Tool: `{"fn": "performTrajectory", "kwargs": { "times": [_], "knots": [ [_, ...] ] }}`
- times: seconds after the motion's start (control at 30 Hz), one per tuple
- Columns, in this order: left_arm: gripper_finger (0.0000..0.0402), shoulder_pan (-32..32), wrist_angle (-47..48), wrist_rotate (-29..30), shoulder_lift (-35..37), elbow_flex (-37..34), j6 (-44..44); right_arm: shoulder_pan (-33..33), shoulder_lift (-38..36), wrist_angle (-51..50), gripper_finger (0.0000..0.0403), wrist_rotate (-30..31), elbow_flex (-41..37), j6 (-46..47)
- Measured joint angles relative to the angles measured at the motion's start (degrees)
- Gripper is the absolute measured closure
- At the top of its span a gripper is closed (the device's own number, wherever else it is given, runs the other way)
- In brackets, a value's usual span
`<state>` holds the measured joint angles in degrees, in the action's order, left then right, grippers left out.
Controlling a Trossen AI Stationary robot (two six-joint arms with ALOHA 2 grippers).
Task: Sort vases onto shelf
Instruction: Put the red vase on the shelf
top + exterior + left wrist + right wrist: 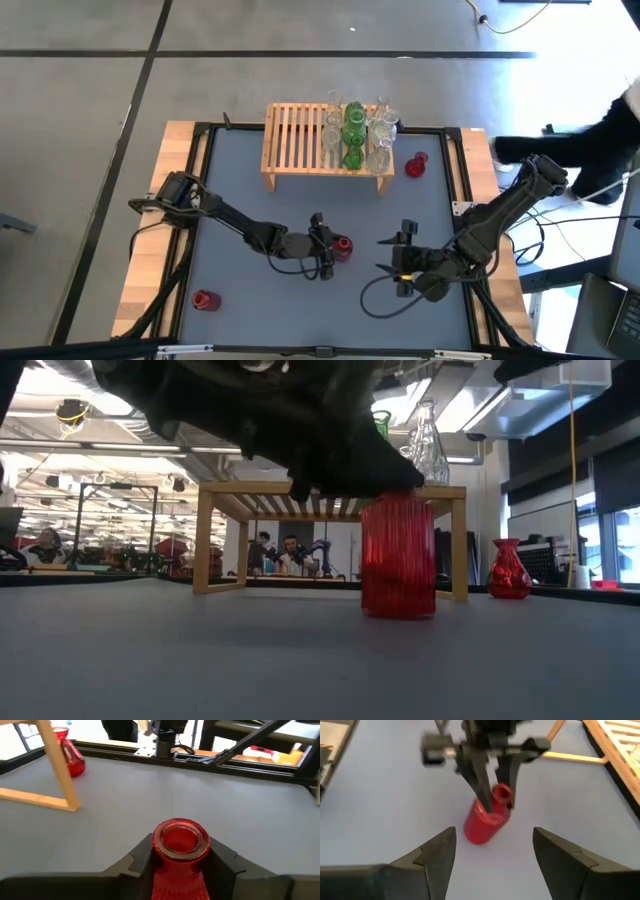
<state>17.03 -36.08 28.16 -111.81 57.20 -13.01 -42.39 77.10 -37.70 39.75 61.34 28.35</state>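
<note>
A red ribbed vase (343, 247) stands upright on its base on the grey table, in front of the shelf; my left gripper (335, 248) is shut on it. The shelf (300, 140) is a light-wood slatted rack at the far middle. Several clear and green vases (355, 135) stand on its right part. A second red vase (416, 165) stands on the table just right of the shelf. A third red vase (204, 299) sits near the front left. My right gripper (398, 255) hovers open to the right of the held vase, with nothing between its fingers (445, 850). My left gripper pinches the red ribbed vase by its neck, just under the rim (157, 851), one finger (140, 862) on each side. The fingers come nearly level from the table's left, slanting slightly down. The vase stands upright with its base (398, 612) on the table.
The table has a raised black frame and wooden border (180, 200). A person in dark clothing (590, 150) is by the far right edge. Open grey surface lies left of the shelf and along the front middle.
</note>
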Motion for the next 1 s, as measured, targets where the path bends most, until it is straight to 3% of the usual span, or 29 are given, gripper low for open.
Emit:
{"fn": "performTrajectory", "kwargs": {
  "times": [0.17, 0.6, 0.83, 1.0],
  "knots": [
    [0.0274, 0.10, 4.82, -2.31, 5.22, -0.01, 0.15, 0.04, 0.09, 1.87, 0.0151, 2.50, -3.98, 0.31],
    [0.0276, 2.09, 31.99, -0.99, 26.83, -0.03, 1.93, 0.04, 0.02, 10.68, 0.0151, 4.26, -11.47, 4.23],
    [0.0276, -1.80, 41.14, -0.61, 39.42, -0.03, 6.41, 0.04, 0.04, 13.18, 0.0151, 4.18, -11.85, 4.38],
    [0.0276, -8.40, 45.91, -2.95, 46.95, -0.03, 10.60, 0.04, 0.02, 17.13, 0.0151, 2.93, -11.84, 4.40]
  ]
}}
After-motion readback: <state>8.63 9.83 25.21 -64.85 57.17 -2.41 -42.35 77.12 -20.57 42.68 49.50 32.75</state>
